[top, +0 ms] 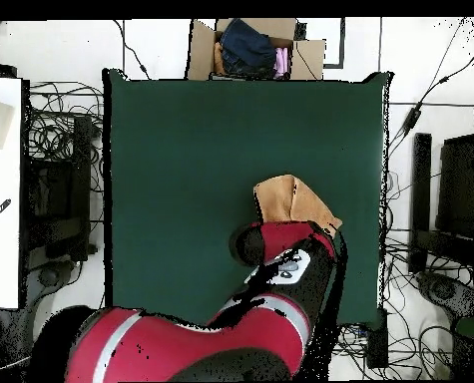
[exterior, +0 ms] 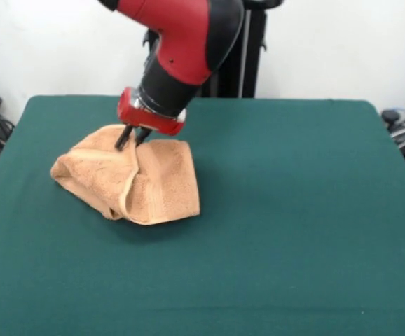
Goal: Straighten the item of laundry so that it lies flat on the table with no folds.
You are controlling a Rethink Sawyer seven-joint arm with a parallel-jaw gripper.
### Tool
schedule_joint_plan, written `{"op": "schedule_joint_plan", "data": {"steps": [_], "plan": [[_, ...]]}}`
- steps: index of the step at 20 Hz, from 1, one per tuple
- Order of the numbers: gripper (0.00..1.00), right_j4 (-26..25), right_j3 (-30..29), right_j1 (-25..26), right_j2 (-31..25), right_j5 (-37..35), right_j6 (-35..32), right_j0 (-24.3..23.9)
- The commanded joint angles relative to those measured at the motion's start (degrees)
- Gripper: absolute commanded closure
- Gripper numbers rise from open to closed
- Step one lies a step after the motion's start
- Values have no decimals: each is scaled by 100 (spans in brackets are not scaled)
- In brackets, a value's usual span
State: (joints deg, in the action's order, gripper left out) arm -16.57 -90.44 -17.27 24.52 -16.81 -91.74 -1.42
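Observation:
The orange-tan towel (exterior: 136, 180) lies crumpled and folded over itself on the left half of the dark green table (exterior: 293, 210), with a raised ridge running down its middle. My gripper (exterior: 132, 136) comes down from above onto the towel's far edge, and its dark fingers (exterior: 123, 138) stand close together, pinching the cloth there. In the overhead view the towel (top: 288, 199) shows at the right side of the table (top: 201, 150), partly covered by my red arm (top: 280, 264), which hides the gripper. The white label shows on my arm there.
The black pedestal (exterior: 248, 49) stands behind the table's far edge. A cardboard box (top: 252, 47) with clothes sits beyond the table's top edge in the overhead view. Cables and black equipment (top: 450, 199) lie round the table sides.

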Motion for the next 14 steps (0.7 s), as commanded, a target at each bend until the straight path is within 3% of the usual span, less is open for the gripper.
{"op": "schedule_joint_plan", "data": {"steps": [1,7,14], "plan": [[100,8,-475,374,-630,445,-1014,252],[100,113,-732,179,-877,520,-950,29],[100,-116,-1479,-608,-1022,769,-781,-238]]}}
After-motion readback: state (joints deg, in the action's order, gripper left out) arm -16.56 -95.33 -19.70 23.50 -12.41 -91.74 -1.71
